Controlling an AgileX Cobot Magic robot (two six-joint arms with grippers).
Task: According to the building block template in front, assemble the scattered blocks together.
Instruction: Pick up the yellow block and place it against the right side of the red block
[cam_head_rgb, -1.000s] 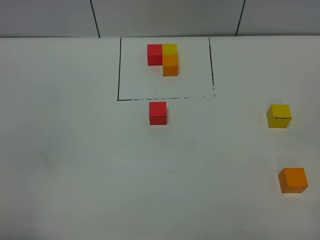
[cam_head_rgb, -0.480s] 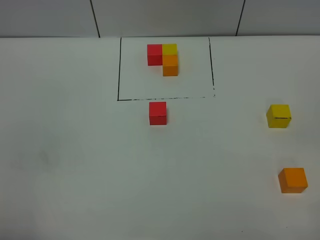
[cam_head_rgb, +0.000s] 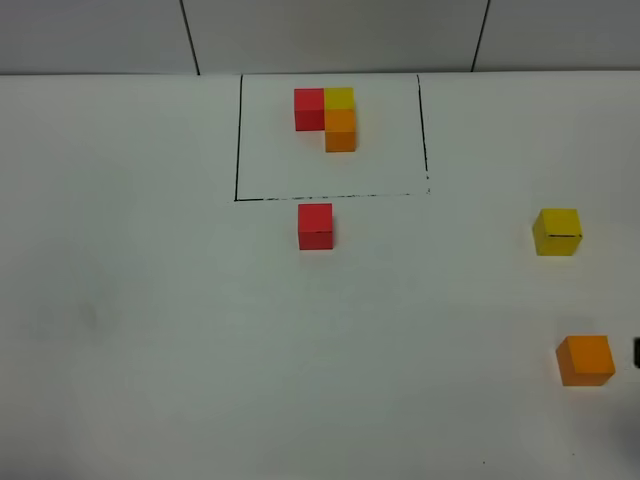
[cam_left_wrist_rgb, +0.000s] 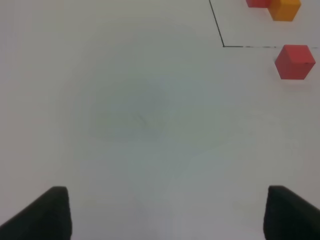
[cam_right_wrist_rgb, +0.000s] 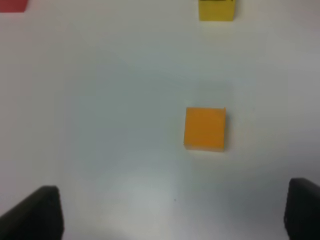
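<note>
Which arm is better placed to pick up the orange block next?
Right. The orange block sits close ahead of the right gripper, within the span of its open jaws. The left gripper has the red block nearest, farther off and off-centre.

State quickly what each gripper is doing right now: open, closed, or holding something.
Left gripper: open, holding nothing.
Right gripper: open, empty; the orange block lies untouched ahead of it.
</note>
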